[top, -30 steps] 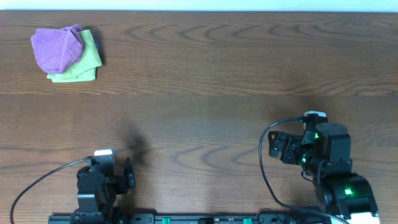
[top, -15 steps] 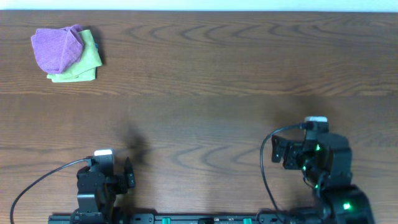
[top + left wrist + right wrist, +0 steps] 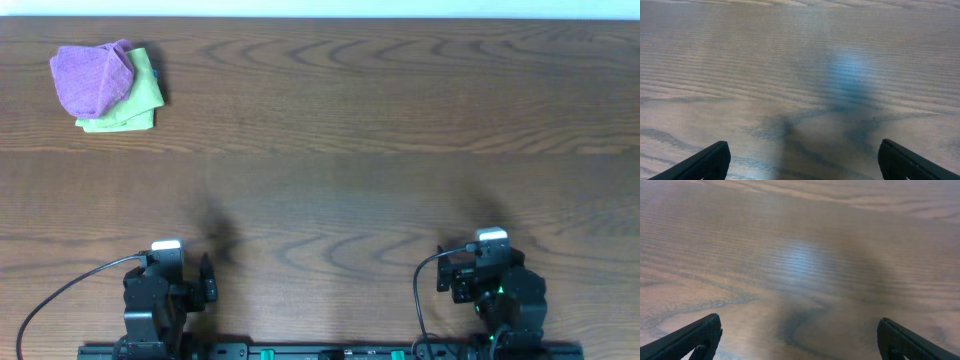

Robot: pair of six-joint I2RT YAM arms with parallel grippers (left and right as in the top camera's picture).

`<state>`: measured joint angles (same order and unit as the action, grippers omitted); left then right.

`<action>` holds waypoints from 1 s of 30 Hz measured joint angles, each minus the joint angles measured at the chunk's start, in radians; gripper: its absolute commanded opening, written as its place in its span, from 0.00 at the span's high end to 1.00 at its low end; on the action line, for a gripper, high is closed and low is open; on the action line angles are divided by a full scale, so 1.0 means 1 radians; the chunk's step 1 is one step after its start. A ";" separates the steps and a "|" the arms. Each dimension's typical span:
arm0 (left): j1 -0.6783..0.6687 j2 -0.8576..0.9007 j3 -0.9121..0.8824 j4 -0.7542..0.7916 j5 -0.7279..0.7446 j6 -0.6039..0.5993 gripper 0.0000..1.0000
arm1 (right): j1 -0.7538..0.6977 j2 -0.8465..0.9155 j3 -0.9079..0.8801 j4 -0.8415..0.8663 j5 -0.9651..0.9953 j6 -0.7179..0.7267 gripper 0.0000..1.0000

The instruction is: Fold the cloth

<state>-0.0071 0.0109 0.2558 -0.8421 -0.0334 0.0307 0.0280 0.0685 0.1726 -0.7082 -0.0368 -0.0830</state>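
Observation:
The purple cloth [image 3: 90, 78] lies folded in a small bundle at the table's far left corner, resting on a lime-green folded cloth [image 3: 140, 100]. My left gripper [image 3: 801, 160] is open and empty, low at the near left edge, far from the cloth. My right gripper [image 3: 799, 337] is open and empty, low at the near right edge. Both wrist views show only bare wood between the fingertips. The left arm [image 3: 160, 290] and the right arm [image 3: 495, 290] sit pulled back at the front edge.
The brown wooden table [image 3: 350, 130] spans the whole view. A black cable [image 3: 60, 295] loops from the left arm, another [image 3: 425, 290] beside the right arm. A pale wall strip runs along the far edge.
The right arm has drawn back toward the near edge and lowered. The left arm and both cloths have not moved.

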 measured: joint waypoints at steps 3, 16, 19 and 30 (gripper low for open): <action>0.000 0.000 0.000 0.000 0.000 0.000 0.05 | -0.002 -0.026 0.000 -0.019 0.002 -0.021 0.01; 0.000 0.000 0.000 0.000 0.000 0.000 0.05 | -0.002 -0.052 0.000 -0.018 0.010 -0.038 0.01; 0.000 0.000 0.000 0.000 0.000 0.000 0.05 | -0.002 -0.052 0.000 -0.018 0.011 -0.038 0.01; 0.000 0.000 0.000 0.000 0.000 0.000 0.05 | -0.002 -0.052 0.000 -0.018 0.011 -0.038 0.01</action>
<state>-0.0071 0.0109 0.2558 -0.8421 -0.0334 0.0311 0.0261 0.0166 0.1726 -0.7258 -0.0257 -0.1211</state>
